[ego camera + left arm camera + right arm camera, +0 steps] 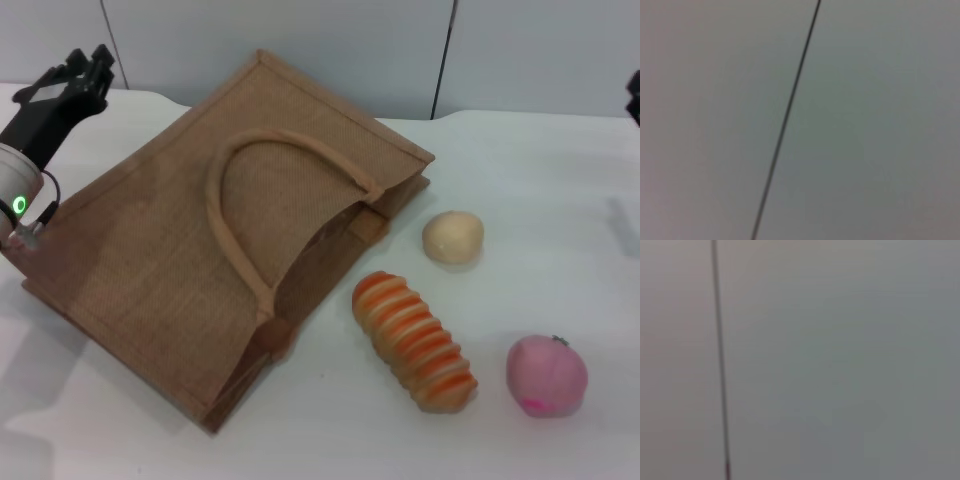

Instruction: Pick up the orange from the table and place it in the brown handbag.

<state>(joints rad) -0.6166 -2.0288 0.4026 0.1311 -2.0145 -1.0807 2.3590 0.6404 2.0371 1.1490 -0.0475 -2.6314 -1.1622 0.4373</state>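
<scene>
1. Head view: flat tan-brown burlap handbag [215, 260] with looped handles on the white tabletop [540, 190]; beside it a cream round bun [453, 237], an orange-and-cream striped roll [415, 341], a pink round fruit [546, 375].
2. Orange: not seen in any view.
3. Left gripper [70, 80] raised at the far left; jaw state cannot be told.
4. Wrist views: only grey panel wall [865, 125] with a dark seam.

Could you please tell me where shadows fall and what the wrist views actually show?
Head view: soft shadows on the table left of the brown handbag and under the striped roll; left claw moving at far left. Left and right wrist views: only a plain grey surface with one dark seam.
</scene>
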